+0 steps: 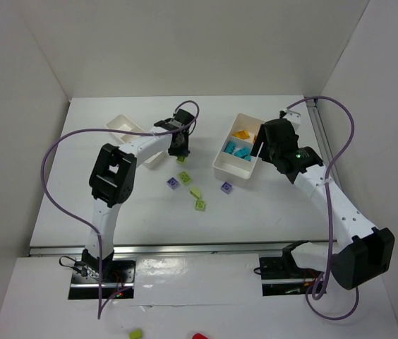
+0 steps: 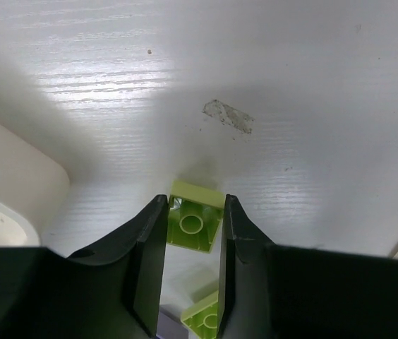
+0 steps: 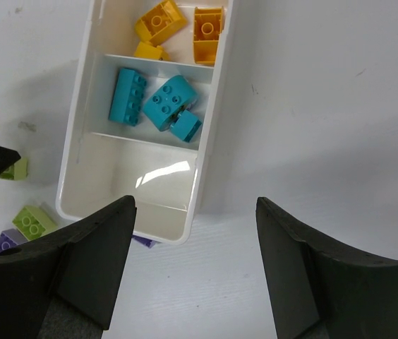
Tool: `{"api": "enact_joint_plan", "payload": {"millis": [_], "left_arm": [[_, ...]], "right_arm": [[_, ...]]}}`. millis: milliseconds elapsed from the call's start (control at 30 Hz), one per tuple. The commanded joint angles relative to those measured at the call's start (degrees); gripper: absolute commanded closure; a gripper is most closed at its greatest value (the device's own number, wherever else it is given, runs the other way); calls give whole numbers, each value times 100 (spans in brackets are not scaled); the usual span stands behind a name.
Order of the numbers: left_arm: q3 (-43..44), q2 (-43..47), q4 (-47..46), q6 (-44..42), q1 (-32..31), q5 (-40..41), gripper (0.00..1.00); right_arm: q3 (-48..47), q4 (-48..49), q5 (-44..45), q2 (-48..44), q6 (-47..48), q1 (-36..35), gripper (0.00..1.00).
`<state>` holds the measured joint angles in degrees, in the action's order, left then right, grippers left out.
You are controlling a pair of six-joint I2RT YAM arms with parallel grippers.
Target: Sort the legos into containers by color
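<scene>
Left gripper: the left gripper (image 2: pixel 194 209) is clamped on a small lime green studded plastic brick (image 2: pixel 193 226), with one black finger against each side.
Held brick, place: left of centre in the top view, low over the white table (image 1: pixel 255 212). Whether it touches the table cannot be told.
Held brick, pointing: its hollow underside, with one round tube, faces the wrist camera and its edges sit slightly skewed to the fingers. The fingers cover its sides, so the long axis cannot be told.
Edges by the left gripper: the rounded corner of the smaller white plastic tray (image 2: pixel 15 187) is at the left edge of the wrist view, near the left finger. Bare table fills the upper frame.
Right gripper: the right gripper (image 3: pixel 195 212) has its fingers wide apart with nothing between them, above the near end of the larger white three-section plastic tray (image 3: pixel 121 169).
Larger tray contents: three orange-yellow bricks (image 3: pixel 208 32) in the far section, three cyan bricks (image 3: pixel 128 95) in the middle section, bare floor in the near section.
Open room: bare table right of the larger tray.
Loose bricks: three lime green bricks (image 1: pixel 200 205) and two purple bricks (image 1: pixel 226 187) lie at the centre of the top view, between the trays.
</scene>
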<state>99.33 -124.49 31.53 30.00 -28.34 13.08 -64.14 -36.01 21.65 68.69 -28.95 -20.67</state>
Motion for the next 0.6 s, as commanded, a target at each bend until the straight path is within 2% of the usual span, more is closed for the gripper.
{"api": "enact_joint_plan", "payload": {"millis": [0, 67, 300, 400, 567], "left_arm": [[253, 442, 73, -169, -14, -113, 71], [359, 504, 168, -258, -14, -113, 65], [552, 679, 284, -319, -14, -367, 69], [736, 837, 345, -319, -14, -771, 69], [1123, 917, 345, -319, -444, -1456, 69]], "right_arm": [[-64, 94, 120, -119, -85, -52, 24], [-64, 146, 120, -119, -85, -52, 24], [-64, 147, 120, -119, -85, -52, 24], [-64, 147, 120, -119, -85, -52, 24], [-64, 94, 173, -171, -85, -52, 24]]}}
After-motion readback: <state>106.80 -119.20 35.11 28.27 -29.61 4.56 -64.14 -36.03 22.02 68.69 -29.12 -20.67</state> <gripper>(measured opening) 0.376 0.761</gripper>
